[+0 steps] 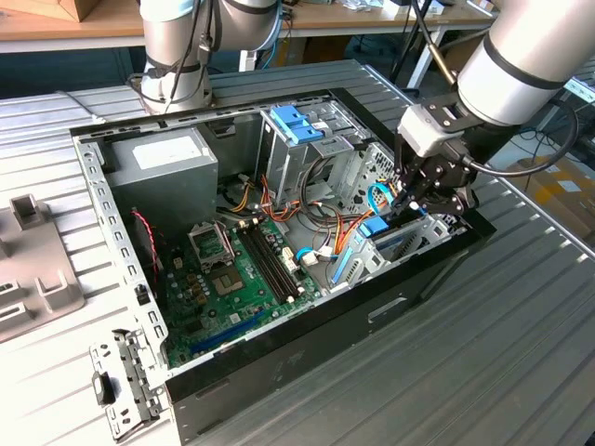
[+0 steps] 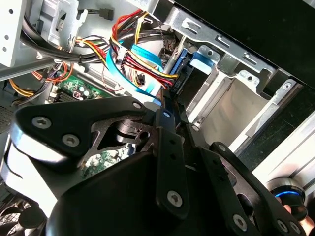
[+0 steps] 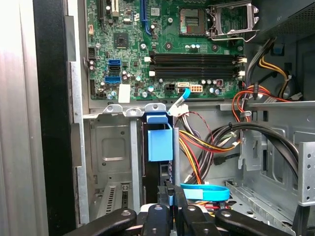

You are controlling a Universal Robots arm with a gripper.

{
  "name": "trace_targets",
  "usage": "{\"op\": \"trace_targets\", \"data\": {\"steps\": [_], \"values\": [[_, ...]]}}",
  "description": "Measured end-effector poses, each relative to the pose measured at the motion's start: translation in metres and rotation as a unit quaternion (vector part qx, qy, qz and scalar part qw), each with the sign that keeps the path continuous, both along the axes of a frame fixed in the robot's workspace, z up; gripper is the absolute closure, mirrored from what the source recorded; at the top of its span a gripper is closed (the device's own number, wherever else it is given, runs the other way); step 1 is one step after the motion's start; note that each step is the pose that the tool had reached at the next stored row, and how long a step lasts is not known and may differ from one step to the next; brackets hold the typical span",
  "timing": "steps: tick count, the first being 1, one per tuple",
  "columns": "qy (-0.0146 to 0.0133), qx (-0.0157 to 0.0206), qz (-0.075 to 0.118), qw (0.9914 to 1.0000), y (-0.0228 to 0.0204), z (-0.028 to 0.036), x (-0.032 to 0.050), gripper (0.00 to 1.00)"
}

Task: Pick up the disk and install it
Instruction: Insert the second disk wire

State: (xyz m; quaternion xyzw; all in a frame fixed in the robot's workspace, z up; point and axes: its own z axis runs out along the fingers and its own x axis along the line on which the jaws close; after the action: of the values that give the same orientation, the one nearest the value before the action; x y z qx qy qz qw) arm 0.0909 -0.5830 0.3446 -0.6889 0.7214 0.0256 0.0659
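The gripper [image 3: 169, 192], its fingers pressed together on the near edge of the disk [image 3: 160, 142], holds that blue-framed drive upright in the metal drive bay [image 3: 114, 147], with the tangled cables [image 3: 211, 142] just beside it and the motherboard [image 3: 167, 44] beyond.

Pale grey tubular arm [image 1: 521, 65] with black joint band, black screw-studded hand [image 1: 416, 192], black cable

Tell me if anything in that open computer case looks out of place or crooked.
Nothing looks damaged or spilled. The disk stands on edge in the drive cage, blue tab up, and looks straight in its slot. The hand is right at it. Loose cables sprawl beside the cage, untidy but not snagged on the disk.
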Motion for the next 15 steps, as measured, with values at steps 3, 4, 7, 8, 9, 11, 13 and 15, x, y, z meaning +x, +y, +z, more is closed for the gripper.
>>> {"op": "trace_targets", "data": {"steps": [3,4,7,8,9,11,13,15], "values": [[0.0000,0.0000,0.000,1.00000,-0.0001,-0.0003,0.0000,0.84],[0.0000,0.0000,0.000,1.00000,-0.0001,-0.0005,0.0000,0.84],[0.0000,0.0001,0.000,1.00000,-0.0002,0.0047,-0.0001,0.76],[0.0000,0.0071,0.000,0.99997,0.0001,0.0123,-0.0005,0.84],[0.0018,0.0087,0.000,0.99996,0.0000,0.0001,-0.0005,0.89],[0.0020,0.0087,0.000,0.99996,-0.0001,-0.0015,-0.0005,0.89],[0.0020,0.0092,0.000,0.99996,-0.0004,-0.0022,-0.0005,0.89],[0.0019,0.0097,0.000,0.99995,-0.0005,-0.0023,-0.0005,0.89]]}}
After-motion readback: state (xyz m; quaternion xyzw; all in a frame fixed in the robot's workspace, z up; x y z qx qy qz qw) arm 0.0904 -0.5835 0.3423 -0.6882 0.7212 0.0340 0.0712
